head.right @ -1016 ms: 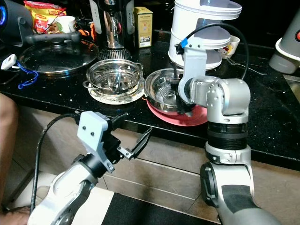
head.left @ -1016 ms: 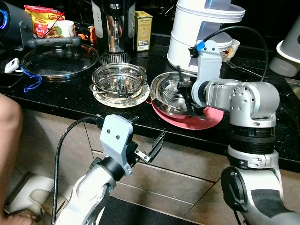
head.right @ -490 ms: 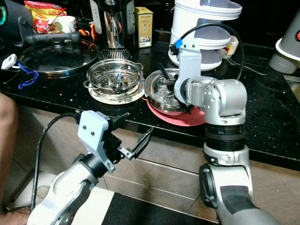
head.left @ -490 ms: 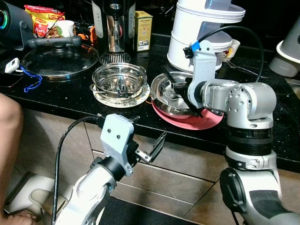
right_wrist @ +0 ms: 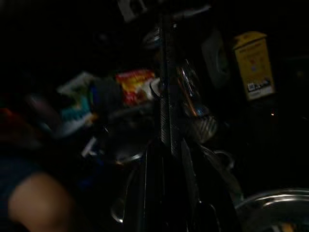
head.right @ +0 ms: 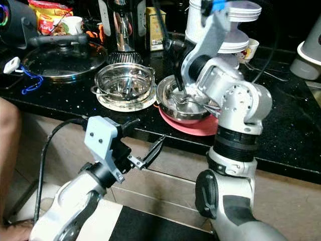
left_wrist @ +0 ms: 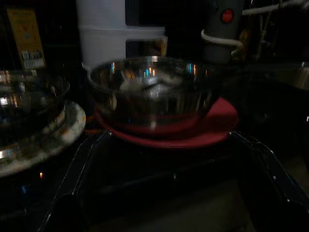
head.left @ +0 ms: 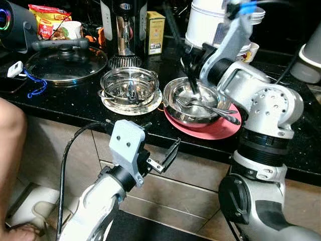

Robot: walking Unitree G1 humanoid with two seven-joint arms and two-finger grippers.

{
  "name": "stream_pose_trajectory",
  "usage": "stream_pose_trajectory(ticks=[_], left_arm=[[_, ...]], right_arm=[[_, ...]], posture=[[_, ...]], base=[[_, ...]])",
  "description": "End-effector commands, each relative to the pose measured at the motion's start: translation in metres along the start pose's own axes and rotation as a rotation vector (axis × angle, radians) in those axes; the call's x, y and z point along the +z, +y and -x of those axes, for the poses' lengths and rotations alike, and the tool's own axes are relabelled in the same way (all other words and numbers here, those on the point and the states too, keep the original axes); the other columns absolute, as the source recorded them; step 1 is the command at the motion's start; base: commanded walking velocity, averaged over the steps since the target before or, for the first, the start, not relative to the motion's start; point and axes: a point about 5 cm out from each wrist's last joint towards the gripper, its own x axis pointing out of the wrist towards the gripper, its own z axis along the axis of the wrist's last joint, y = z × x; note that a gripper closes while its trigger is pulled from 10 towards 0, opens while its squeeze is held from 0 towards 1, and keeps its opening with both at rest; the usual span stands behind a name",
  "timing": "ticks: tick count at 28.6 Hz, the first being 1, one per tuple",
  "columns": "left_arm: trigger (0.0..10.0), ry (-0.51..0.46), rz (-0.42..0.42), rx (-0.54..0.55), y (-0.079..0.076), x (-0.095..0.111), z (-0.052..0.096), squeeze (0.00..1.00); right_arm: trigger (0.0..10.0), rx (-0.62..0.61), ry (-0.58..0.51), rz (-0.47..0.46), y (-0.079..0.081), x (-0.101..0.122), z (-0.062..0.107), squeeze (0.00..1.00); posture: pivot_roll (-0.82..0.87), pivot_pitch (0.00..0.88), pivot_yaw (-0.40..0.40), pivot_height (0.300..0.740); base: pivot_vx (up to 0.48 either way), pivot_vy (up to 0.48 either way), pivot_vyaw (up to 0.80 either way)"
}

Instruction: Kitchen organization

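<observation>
A steel bowl (head.left: 199, 102) sits on a red plate (head.left: 220, 129) near the counter's front edge, and a fork (head.left: 206, 106) lies inside it. My right gripper (head.left: 165, 12) is raised above and behind the bowl. Its long black fingers lie nearly shut and point up toward the back left; a long, thin black utensil is held between them in the right wrist view. My left gripper (head.left: 164, 158) is held open in front of the counter edge, a little above the counter top's height. In the left wrist view its spread fingers (left_wrist: 263, 169) frame the steel bowl (left_wrist: 152, 87) and the red plate (left_wrist: 193, 133).
A second metal bowl on a patterned plate (head.left: 129, 86) stands left of the steel bowl. Behind are a glass lid (head.left: 64, 61), a coffee maker (head.left: 123, 27), a yellow box (head.left: 155, 25) and a white appliance (head.left: 210, 25). A person's knee (head.left: 9, 138) is at the left.
My right gripper has come up out of the steel bowl and swung toward the back, leaving the fork in the bowl. The left arm stays where it was.
</observation>
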Motion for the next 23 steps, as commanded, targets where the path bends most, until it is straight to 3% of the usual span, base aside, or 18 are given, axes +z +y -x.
stream_pose_trajectory(ticks=[1,6,15,18,23], left_arm=[[10.0,-0.005,0.012,0.007,0.0,0.001,-0.002,0.0],[10.0,-0.074,0.012,0.031,0.005,0.012,-0.016,0.0],[10.0,-0.126,0.038,0.064,0.012,0.021,-0.025,0.0],[10.0,-0.124,0.034,0.075,0.015,0.022,-0.026,0.0],[10.0,-0.151,0.02,0.08,0.017,0.028,-0.029,0.0]], right_arm=[[10.0,-0.01,-0.031,-0.024,-0.005,0.001,0.003,0.0],[10.0,-0.006,-0.151,-0.028,-0.012,0.007,0.009,0.0],[10.0,-0.002,-0.218,-0.048,-0.015,0.01,0.014,0.0],[10.0,-0.034,-0.226,0.006,-0.019,0.011,0.015,0.0],[10.0,-0.089,-0.229,0.163,-0.023,0.007,0.016,0.0]], posture=[[0.02,0.056,-0.08,0.74],[0.02,0.052,-0.072,0.74],[0.02,0.045,-0.062,0.74],[0.02,0.041,-0.058,0.74],[0.03,0.033,-0.056,0.74]], base=[[0.0,0.0,0.0],[0.0,0.0,-0.23],[0.0,0.0,-0.71],[0.0,0.0,-0.68],[0.0,0.0,0.0]])
